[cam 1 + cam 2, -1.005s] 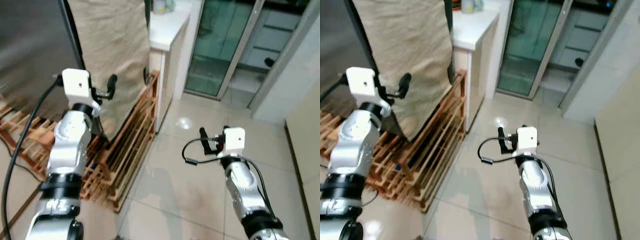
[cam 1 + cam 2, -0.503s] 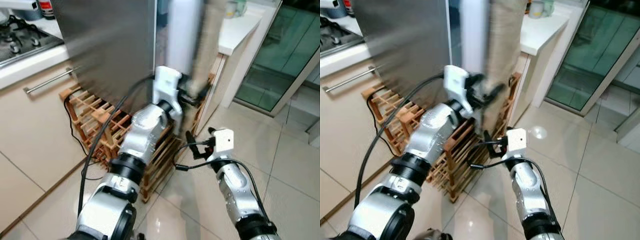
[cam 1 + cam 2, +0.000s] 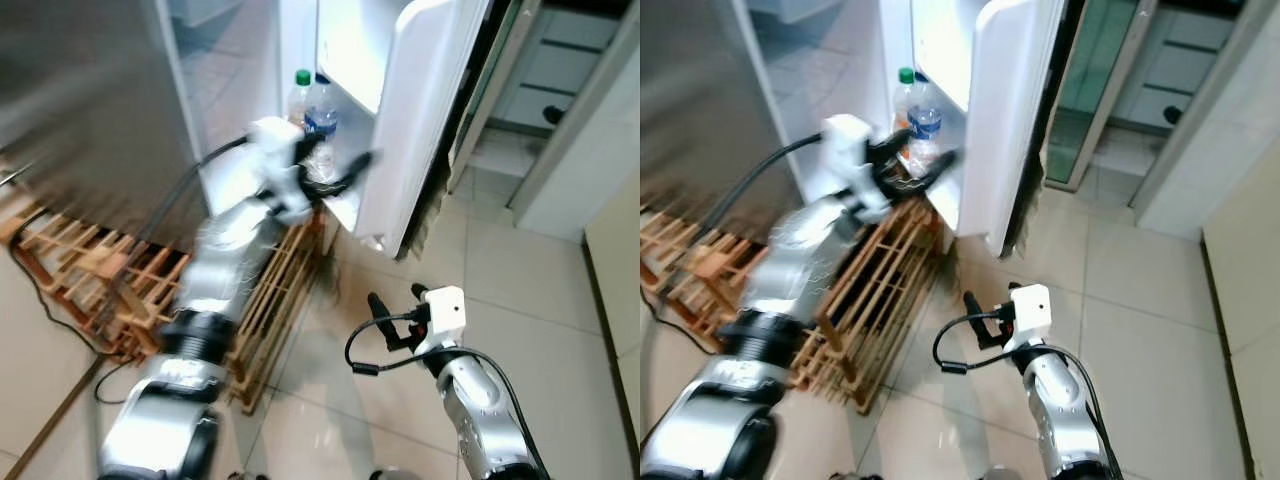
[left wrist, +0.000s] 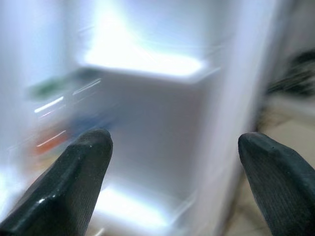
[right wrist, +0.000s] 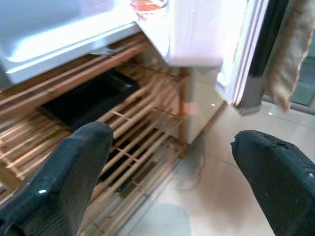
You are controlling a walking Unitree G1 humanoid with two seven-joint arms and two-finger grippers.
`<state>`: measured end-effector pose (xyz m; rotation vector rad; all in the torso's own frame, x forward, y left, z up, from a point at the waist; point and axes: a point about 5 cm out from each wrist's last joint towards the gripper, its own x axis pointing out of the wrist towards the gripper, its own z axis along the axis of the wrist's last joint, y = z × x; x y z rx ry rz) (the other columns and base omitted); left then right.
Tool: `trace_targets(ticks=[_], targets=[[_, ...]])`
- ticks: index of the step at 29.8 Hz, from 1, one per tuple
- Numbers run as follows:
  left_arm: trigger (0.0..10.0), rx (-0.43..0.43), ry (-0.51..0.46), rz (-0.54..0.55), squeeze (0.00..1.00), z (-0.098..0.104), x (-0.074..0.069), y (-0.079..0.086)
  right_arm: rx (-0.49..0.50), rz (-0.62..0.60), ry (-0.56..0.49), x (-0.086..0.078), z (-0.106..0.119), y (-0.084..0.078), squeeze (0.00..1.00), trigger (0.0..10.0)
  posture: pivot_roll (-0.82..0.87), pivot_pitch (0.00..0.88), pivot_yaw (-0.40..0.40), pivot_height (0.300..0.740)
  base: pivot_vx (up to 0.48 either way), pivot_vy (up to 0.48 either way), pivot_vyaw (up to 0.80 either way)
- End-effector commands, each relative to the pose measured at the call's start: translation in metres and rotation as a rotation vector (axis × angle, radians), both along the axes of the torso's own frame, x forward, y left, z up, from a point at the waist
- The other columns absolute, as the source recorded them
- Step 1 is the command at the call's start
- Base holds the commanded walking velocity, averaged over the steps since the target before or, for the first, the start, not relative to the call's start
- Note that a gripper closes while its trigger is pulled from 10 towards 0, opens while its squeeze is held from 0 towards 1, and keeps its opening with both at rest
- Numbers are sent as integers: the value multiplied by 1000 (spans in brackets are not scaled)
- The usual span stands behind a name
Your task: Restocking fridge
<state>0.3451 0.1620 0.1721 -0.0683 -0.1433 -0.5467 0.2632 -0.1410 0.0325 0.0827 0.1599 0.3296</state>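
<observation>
Fridge: the fridge door [image 3: 415,120] stands partly open in the upper middle of the head views, white inside, and the steel side of the fridge [image 3: 80,110] takes the upper left.
Stock in place: two bottles stand side by side in the door shelf, a green-capped bottle [image 3: 299,97] and a blue-capped bottle [image 3: 320,108] just beside it.
My left claw: my left gripper [image 3: 340,178] is raised at the door shelf, close under the two bottles, blurred by motion; in the left wrist view its fingers [image 4: 74,182] are spread wide with nothing between them, facing the lit white shelves.
My right claw: my right gripper [image 3: 385,318] hangs low over the tiled floor [image 3: 540,290], lower middle of the frame; its fingers [image 5: 69,172] are likewise spread apart and hold nothing, looking toward the wooden rack [image 5: 123,128].
Done so far: I judge the opening step still under way, since the door is only partly open.
Left to do: neither claw carries anything to put in, so I reckon the restocking itself has barely begun; I must fetch items and set them on the shelves, then close the door.
Unclear: whether those two bottles were placed by me, I cannot tell.
</observation>
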Motion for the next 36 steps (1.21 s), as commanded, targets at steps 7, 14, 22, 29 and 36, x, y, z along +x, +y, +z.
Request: trace_targets(ticks=[7, 14, 22, 29, 36], targets=[[10000, 77, 21, 77, 0, -6, -42, 77, 32, -42, -13, 24, 12, -3, 0, 10000, -47, 0, -44, 740, 0, 0, 92], [10000, 9, 88, 339, 0, -33, -72, 103, 20, -43, -26, 39, 20, 2, 0, 10000, -22, 0, -70, 740, 0, 0, 543], [10000, 49, 117, 468, 0, -49, -59, 22, 85, -217, -19, 47, 22, -4, 0, 10000, -64, 0, -52, 740, 0, 0, 465], [10000, 115, 132, 510, 0, -57, -45, 22, 134, -157, -63, 57, 37, 17, 0, 10000, -101, 0, -33, 740, 0, 37, 463], [10000, 146, 147, 573, 0, -59, -32, 27, 135, -173, -81, 63, 42, 13, 0, 10000, -137, 0, 6, 740, 0, 477, 448]])
